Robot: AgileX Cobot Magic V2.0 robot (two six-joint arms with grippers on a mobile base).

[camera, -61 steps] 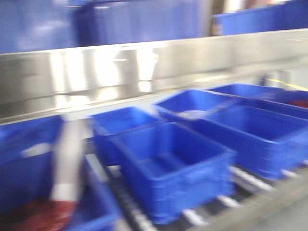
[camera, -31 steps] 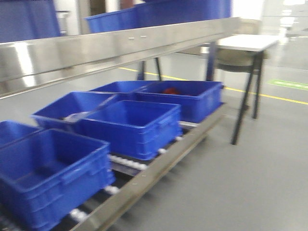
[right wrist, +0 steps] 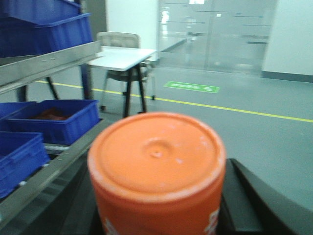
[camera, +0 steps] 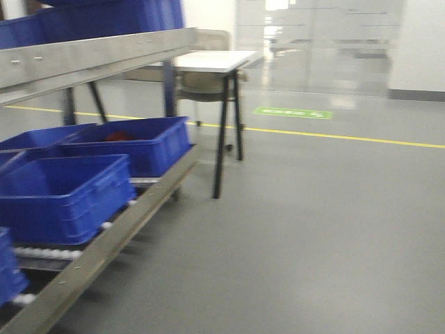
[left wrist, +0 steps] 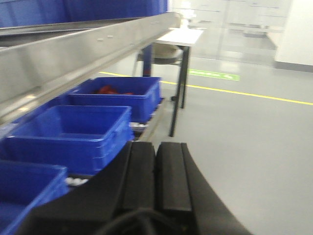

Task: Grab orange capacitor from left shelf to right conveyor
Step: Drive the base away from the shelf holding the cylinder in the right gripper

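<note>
orange capacitor (right wrist: 156, 166) is being pinched upright in right gripper (right wrist: 159, 220), clear of left shelf (camera: 97, 56), left gripper (left wrist: 155, 171) being held pressed together, empty; right conveyor not in view, so slippage in a fast swing is being risked.

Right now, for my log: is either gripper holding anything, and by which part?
The right gripper clamps the orange capacitor by its sides, below its top; the left gripper is shut, empty.
</note>
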